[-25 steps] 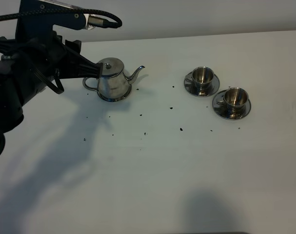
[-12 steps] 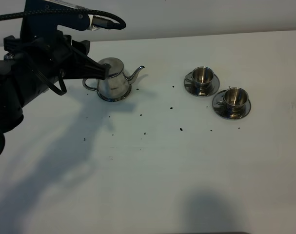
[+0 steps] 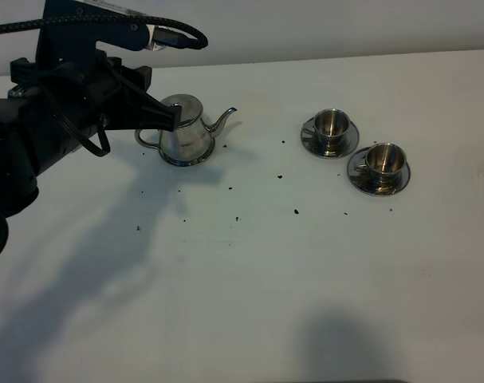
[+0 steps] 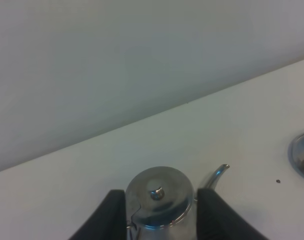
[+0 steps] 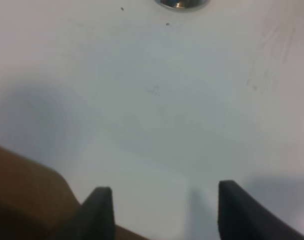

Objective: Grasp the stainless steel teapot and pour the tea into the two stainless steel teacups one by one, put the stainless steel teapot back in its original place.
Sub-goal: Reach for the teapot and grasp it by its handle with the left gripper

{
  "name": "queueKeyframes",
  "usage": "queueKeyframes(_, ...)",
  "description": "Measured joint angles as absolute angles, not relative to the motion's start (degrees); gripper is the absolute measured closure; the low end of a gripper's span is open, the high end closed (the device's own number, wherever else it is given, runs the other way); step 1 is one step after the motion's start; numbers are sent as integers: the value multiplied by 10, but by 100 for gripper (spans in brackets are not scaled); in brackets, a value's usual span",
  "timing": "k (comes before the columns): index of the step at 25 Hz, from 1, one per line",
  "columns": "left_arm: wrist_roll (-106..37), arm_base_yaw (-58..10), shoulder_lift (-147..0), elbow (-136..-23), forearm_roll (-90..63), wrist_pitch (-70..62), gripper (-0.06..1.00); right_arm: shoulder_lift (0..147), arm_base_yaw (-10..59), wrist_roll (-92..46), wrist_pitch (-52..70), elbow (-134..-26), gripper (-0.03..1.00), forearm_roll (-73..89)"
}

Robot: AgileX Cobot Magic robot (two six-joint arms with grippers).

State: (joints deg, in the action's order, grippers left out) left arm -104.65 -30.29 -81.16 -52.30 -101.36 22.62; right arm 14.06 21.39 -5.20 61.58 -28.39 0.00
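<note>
Currently targets shiny squat steel teapot (image 3: 184,132) with left gripper (image 4: 162,197) spread open, contact unclear; may shove it sideways or slip on slick metal if closing lands off-centre.

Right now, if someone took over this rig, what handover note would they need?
Left tool: open, aimed at the stainless steel teapot; contact unclear, no lift yet.
Right tool: open over bare table, holding nothing.
The teapot stands upright on the table, spout towards the near teacup and the far teacup.
Unclear whether done yet: the approach to the pot.
Left: grasp it, pour into both cups one by one, then set it back on the table.
</note>
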Motion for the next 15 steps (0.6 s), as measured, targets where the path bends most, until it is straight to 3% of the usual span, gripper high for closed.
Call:
queueKeyframes(11,-1035,-303,-812,-523,-1013,210,58,136,212,-52,616,-284,52,0)
queueKeyframes(15,-1000,-303,-812,-523,-1013,210,58,136,173,-52,616,-284,52,0)
